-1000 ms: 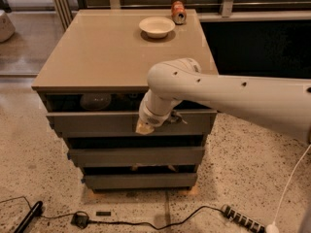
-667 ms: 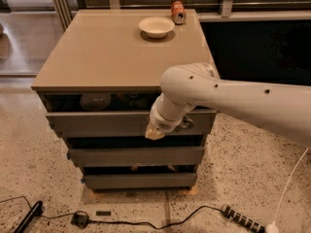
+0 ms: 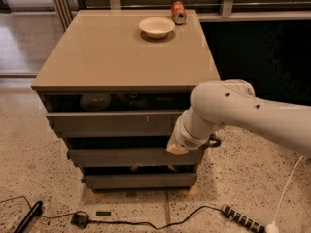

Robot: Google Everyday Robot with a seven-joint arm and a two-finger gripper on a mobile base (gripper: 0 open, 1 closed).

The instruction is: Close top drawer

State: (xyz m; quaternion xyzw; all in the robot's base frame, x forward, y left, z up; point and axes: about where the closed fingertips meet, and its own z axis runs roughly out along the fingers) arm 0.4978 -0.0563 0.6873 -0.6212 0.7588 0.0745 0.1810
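Speckled terrazzo floor point(image 3: 29, 169), dark glazed wall behind. Low table point(image 3: 97, 57) with a tan top and three grey drawer fronts stacked beneath.

White arm point(image 3: 252, 115) enters from the right and bends down across the front right corner of the table. The hand point(image 3: 176, 148) is at the arm's tip, pale tan, low against the cabinet face. Only its end shows past the wrist, so whether it is apart or together I cannot tell.

Top drawer point(image 3: 112, 124): just left of the hand and slightly above it, its right end covered by the wrist. Front stands out from the body, with a dark gap between it and the table top. A rounded clear object point(image 3: 95, 101) is visible in that gap, up and well left of the hand. Small pale marks on the front near its middle.

Second drawer front point(image 3: 121, 157) is directly below the hand; third drawer front point(image 3: 138, 180) lower again. Dark gaps above both.

On the table top, far above and behind the hand: white bowl point(image 3: 156, 26), and an orange-brown can point(image 3: 178, 12) just behind it to the right, apart from it.

Floor below the hand: black cable point(image 3: 146, 222) to a black plug point(image 3: 79, 220); power strip point(image 3: 243, 220) and white cable point(image 3: 286, 188) lower right.
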